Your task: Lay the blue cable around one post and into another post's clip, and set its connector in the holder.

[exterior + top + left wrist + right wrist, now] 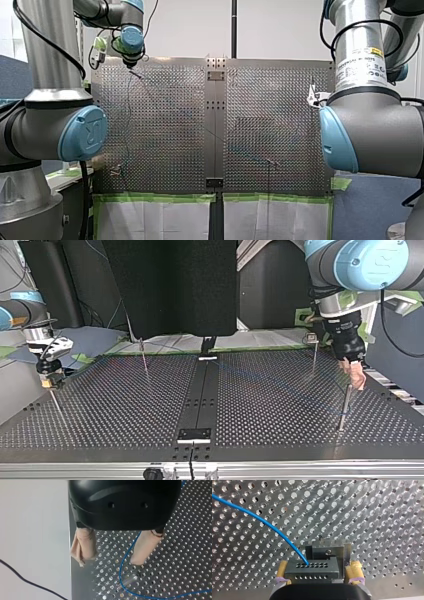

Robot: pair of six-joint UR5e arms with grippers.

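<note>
Front view: right arm's label (361, 62) illegible

Light: bright, diffuse, even.
Glare: hole rims glint on the silver perforated metal table (374, 510), right wrist view.
Shadow: same table dark in top view.

The perforated table (374, 510) is bare metal with a bright brushed sheen, and the blue cable (262, 522) has a smooth, glossy plastic jacket. The connector (312, 571) looks dull grey and matt beside the shinier metal holder (328, 547). The left gripper (110, 560) has a glossy black shell and creased, cloth-like beige pads (85, 546).
</note>
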